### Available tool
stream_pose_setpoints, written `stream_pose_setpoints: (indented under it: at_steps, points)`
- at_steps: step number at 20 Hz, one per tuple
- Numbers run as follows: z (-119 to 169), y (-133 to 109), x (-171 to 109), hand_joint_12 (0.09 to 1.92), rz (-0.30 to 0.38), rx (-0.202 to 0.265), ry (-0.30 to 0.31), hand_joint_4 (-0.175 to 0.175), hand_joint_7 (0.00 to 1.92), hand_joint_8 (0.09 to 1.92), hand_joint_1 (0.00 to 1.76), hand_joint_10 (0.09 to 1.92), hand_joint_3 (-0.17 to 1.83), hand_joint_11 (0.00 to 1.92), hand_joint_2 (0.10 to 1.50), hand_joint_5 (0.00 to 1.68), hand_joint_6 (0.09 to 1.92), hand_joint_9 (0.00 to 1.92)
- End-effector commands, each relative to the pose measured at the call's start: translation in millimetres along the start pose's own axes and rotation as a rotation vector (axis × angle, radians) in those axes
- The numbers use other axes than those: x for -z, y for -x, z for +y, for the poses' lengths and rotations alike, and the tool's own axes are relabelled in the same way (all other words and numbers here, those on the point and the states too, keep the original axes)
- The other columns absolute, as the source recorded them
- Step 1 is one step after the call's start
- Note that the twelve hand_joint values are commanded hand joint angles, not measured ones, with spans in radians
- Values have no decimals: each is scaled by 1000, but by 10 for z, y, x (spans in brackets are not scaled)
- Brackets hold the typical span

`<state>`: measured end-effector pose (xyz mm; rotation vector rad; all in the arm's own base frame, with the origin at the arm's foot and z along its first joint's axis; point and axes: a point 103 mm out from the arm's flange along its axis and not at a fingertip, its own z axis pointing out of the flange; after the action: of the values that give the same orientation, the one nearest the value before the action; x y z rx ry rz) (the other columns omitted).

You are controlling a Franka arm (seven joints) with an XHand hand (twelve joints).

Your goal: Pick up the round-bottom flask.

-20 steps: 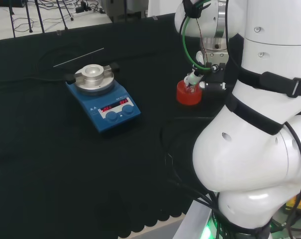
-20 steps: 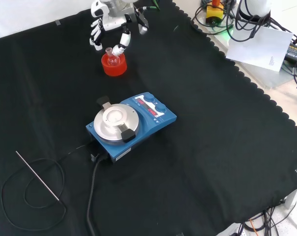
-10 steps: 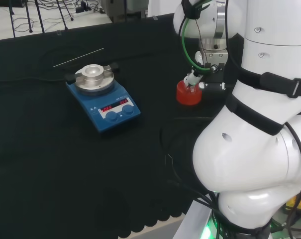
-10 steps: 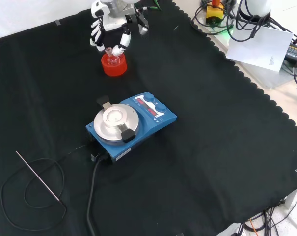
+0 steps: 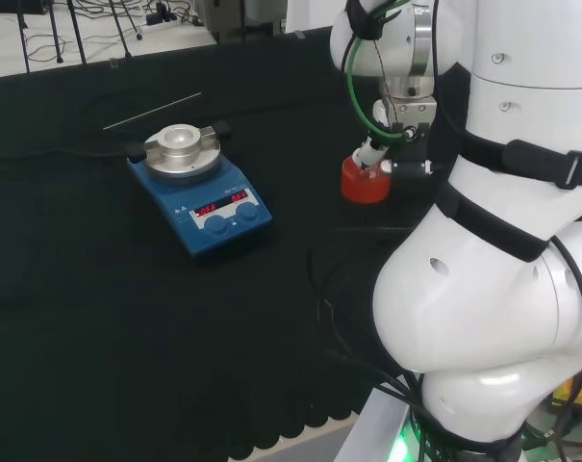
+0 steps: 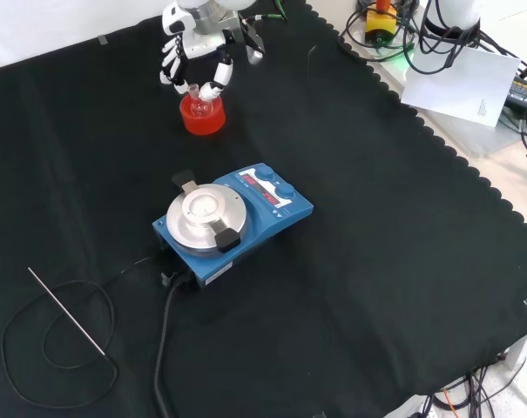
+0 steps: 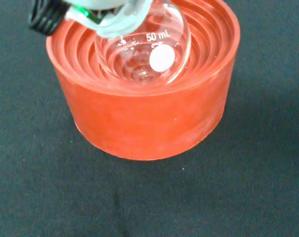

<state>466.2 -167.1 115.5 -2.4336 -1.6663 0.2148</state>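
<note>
Clear glass, the round-bottom flask [image 7: 145, 54] sits bulb-down in the ribbed hollow of a red ribbed stand [image 7: 148, 111], its neck rising upright, as the front view shows by the small mouth standing above the red rim [image 6: 194, 90]; the wrist view shows nothing inside the bulb, so it looks empty. The hand [image 6: 193, 45] is just above and slightly behind it, at the far edge of the black cloth [image 6: 376, 261] in the front view, with its fingers [image 6: 216, 80] reaching down on both sides of the neck and a fingertip close by the mouth. They are well bent and closing, not yet closed on the glass, and whether any pad already touches the neck cannot be told. The grasp therefore turns on the flask lying directly below the fingers with its long axis vertical: closing round the neck and lifting straight up should clear the stand. Nearer the camera in the front view stands a blue magnetic stirrer hotplate [image 6: 231, 219], well apart, with a thin metal probe [image 6: 67, 312] on its cable nearer still on the left.
</note>
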Motion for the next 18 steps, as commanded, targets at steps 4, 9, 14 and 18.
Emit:
stream_pose_setpoints:
  at_steps: [4,9,14,18]
  points:
    - [16,-21,63,1275,-55,-21,44,167,487,639,1039,597,369,446,894,1044,945,702]
    - [16,-32,157,1229,-51,-21,54,175,532,607,1052,526,580,555,796,1054,1019,787]
    - [-6,-70,361,1219,-46,-9,40,175,535,607,1054,519,615,577,780,1053,1034,804]
    - [-67,-125,546,1212,-46,-3,37,175,537,608,1057,514,643,588,764,1060,1034,813]
